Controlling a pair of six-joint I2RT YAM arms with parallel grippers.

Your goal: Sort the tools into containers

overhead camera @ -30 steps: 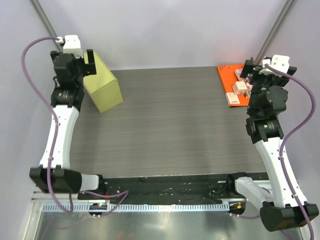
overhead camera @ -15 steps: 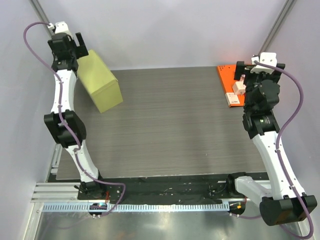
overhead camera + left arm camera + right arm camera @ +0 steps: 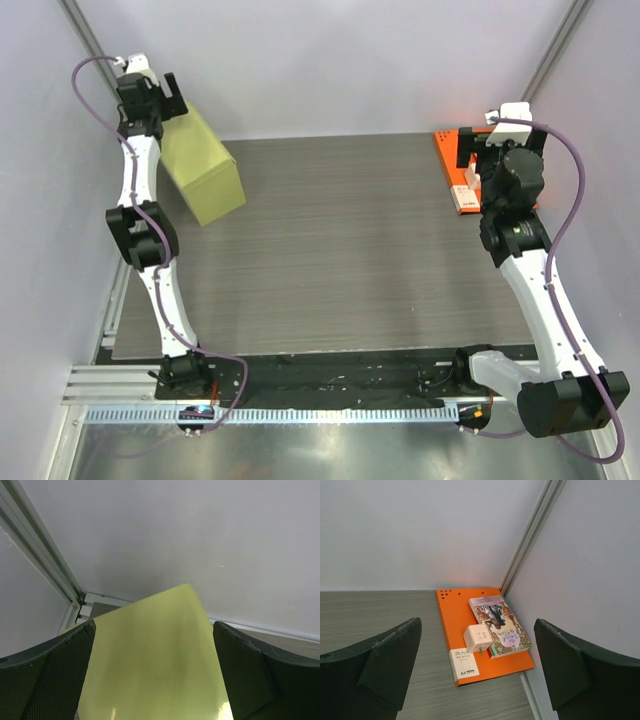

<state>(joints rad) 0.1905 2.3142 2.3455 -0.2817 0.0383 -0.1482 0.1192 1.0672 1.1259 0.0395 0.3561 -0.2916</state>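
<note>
No tools show in any view. A closed yellow-green box (image 3: pixel 205 170) stands at the table's back left corner. My left gripper (image 3: pixel 165 103) hangs open above its far end, and in the left wrist view the box (image 3: pixel 155 670) fills the space under the wide-apart left gripper (image 3: pixel 154 625). My right gripper (image 3: pixel 478 152) is open and raised over the back right corner. In the right wrist view the right gripper (image 3: pixel 477 621) frames an orange folder (image 3: pixel 452 615) lying well below it. Nothing is held by either gripper.
On the folder lie a book (image 3: pixel 500 625), a white plug cube (image 3: pixel 479 637) and a white A4 pack (image 3: pixel 465 662). The folder (image 3: pixel 446 150) sits against the right wall. Metal posts rise in both back corners. The grey table (image 3: pixel 340 240) spans the middle.
The left arm has straightened out, carrying its gripper lower and to the right over the box. The right wrist has moved left and down over the folder. Both grippers stayed open.
</note>
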